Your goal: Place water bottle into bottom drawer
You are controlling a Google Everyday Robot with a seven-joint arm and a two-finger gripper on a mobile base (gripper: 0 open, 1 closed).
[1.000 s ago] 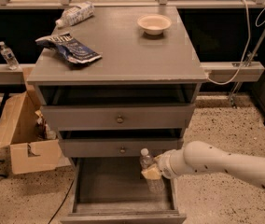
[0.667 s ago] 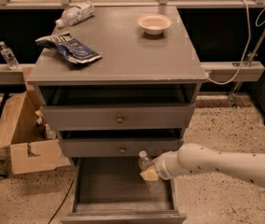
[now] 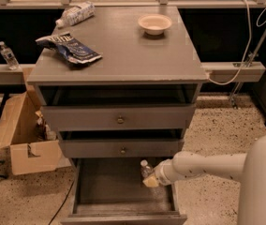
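The water bottle point(image 3: 146, 168) is a clear plastic bottle with a white cap, held upright in my gripper point(image 3: 151, 178) over the right side of the bottom drawer point(image 3: 123, 191). Its cap and upper body show above the gripper; its lower body shows faintly below it. The bottom drawer is pulled out, with a bare grey inside. My white arm reaches in from the right at drawer height. The gripper is shut on the bottle.
On the cabinet top lie a bottle with a white label point(image 3: 74, 14), a blue chip bag point(image 3: 70, 47) and a white bowl point(image 3: 154, 24). Two upper drawers with brass knobs point(image 3: 120, 120) stand slightly open. A cardboard box point(image 3: 23, 135) sits left; a small bottle point(image 3: 7, 55) stands far left.
The arm has moved slightly left and down with the bottle, bringing it lower over the open bottom drawer.
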